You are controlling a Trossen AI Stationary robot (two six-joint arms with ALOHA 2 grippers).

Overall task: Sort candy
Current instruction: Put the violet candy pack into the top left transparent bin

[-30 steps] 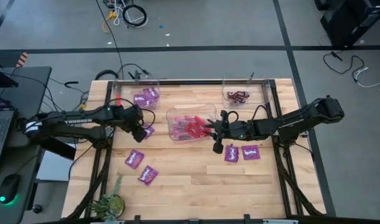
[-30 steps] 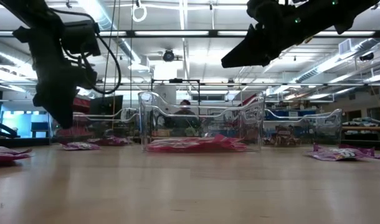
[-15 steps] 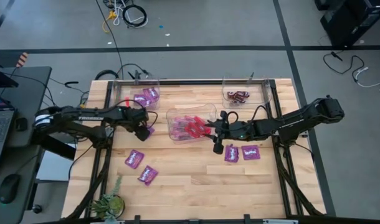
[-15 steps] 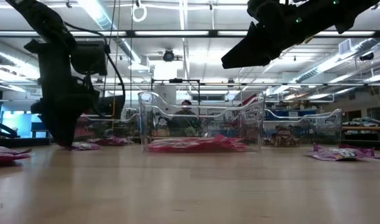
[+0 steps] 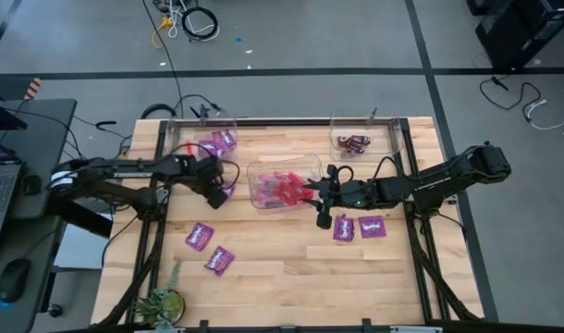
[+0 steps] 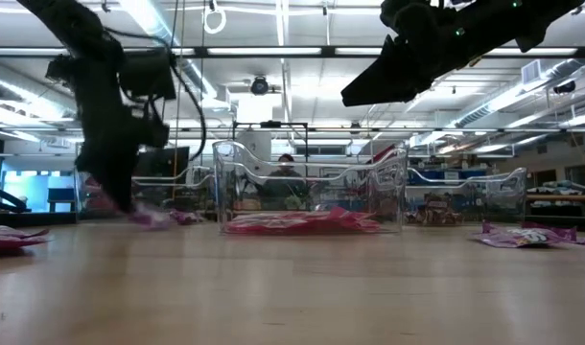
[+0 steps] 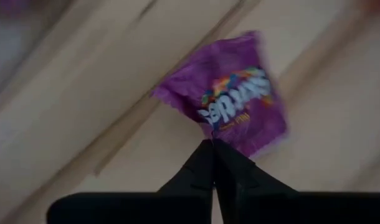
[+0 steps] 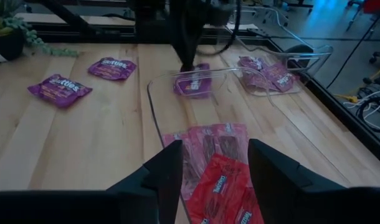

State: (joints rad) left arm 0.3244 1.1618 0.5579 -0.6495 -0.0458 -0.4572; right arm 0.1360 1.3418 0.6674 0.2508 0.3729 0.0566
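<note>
Left wrist view: left fingers (image 7: 213, 149) now pinch a purple packet (image 7: 230, 109), lifted for binning; right fingers (image 8: 209, 163) wait spread wide.

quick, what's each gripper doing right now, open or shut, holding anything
Left gripper: shut on a purple candy packet beside the middle bin.
Right gripper: open, holding nothing, over the red packets in the middle bin.
</note>
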